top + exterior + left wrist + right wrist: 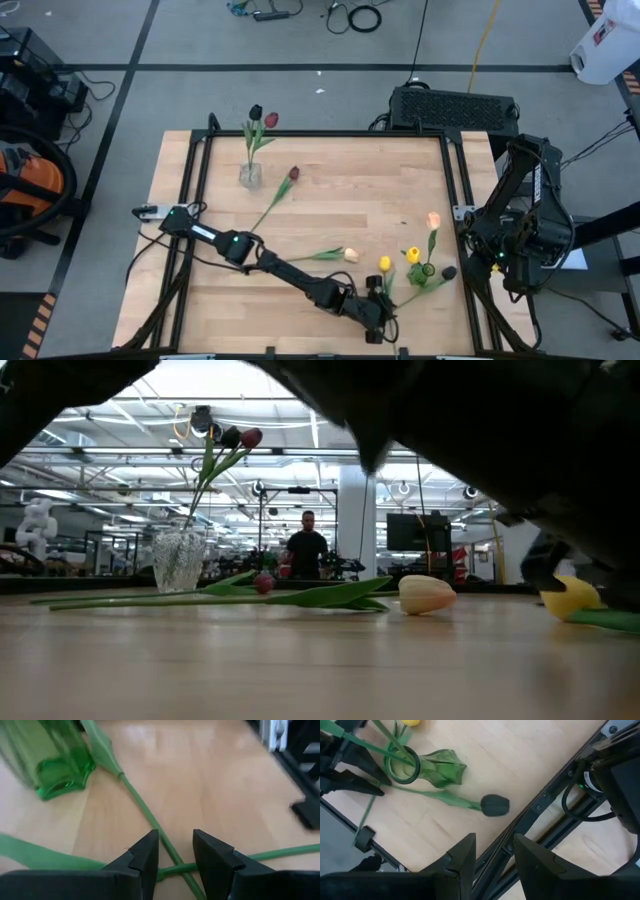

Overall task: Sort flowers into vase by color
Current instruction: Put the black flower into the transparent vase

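Left hand (176, 852) sits low near the surface's (330, 190) front edge, fingers partly open astride a green tulip stem (150, 820), not closed on it. Green vase (55, 765) stands near. Right hand (495, 850), partly open and empty, hangs above the rail along the surface's right side.

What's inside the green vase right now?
The green vase holds tulip stems; a yellow head and a peach one rise from it. In the right wrist view, stems pass through its mouth. How far down they reach is hidden.

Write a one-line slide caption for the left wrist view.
Left gripper, fingers open, straddles a green tulip stem on the wooden table, beside a green vase.
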Tool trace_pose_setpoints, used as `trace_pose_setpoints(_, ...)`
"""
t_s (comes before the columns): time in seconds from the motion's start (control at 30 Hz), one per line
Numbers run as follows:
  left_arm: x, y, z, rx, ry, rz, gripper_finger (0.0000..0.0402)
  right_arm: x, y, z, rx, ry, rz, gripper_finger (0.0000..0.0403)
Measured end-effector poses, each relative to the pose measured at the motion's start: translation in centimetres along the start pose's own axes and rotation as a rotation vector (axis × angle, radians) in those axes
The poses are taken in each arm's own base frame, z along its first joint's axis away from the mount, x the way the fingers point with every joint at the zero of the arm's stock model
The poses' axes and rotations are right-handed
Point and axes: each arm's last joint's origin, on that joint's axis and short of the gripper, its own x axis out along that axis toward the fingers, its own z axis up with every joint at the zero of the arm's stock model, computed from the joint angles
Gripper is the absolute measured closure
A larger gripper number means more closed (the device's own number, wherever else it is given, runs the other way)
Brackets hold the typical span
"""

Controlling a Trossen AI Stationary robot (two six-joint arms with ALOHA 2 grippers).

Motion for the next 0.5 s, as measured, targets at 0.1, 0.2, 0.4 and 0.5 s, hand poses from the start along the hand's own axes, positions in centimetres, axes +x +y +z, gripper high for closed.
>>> trace_pose_setpoints(0.1, -0.2, 0.0, -0.6, 0.011, 0.063, 0.039, 0.0273, 0.0, 0.0, 0.0, 0.003, 0.0, -0.001, 0.0277)
trace_pose_setpoints(0.2, -0.2, 0.1, -0.7, -0.064, 0.082, 0.051, 0.0278, 0.0, 0.0, 0.0, 0.003, 0.0, 0.0, 0.0277)
trace_pose_setpoints(0.4, -0.7, 0.7, -0.4, -0.104, 0.158, -0.018, 0.0329, 0.0, 0.0, 0.0, 0.003, 0.0, -0.001, 0.0277)
trace_pose_setpoints(0.5, -1.9, 0.8, 0.0, -0.088, 0.24, -0.02, 0.0369, 0.0, 0.0, 0.0, 0.001, 0.0, -0.001, 0.0277)
